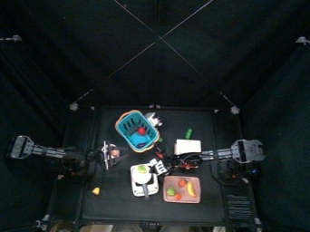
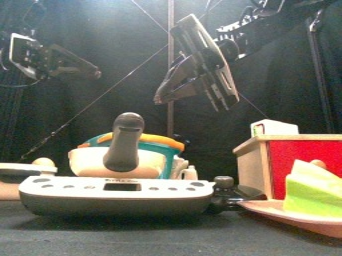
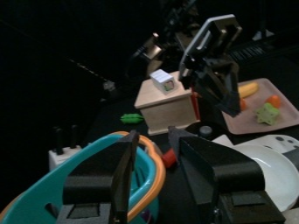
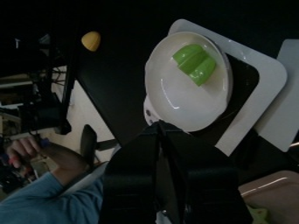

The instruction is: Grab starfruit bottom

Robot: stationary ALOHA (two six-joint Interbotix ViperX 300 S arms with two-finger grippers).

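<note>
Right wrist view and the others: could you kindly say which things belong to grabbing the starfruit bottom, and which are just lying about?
Job: starfruit bottom; white plate under it.
Lying about: teal basket; box; pink tray; small yellow piece.

Dim light fills the black-curtained pen, the table (image 1: 121, 186) a dark patch from above. Dim light leaves the white stove greyish in the right wrist view. Up front, the pale green piece (image 2: 314, 190) sits soft and unfocused.
</note>
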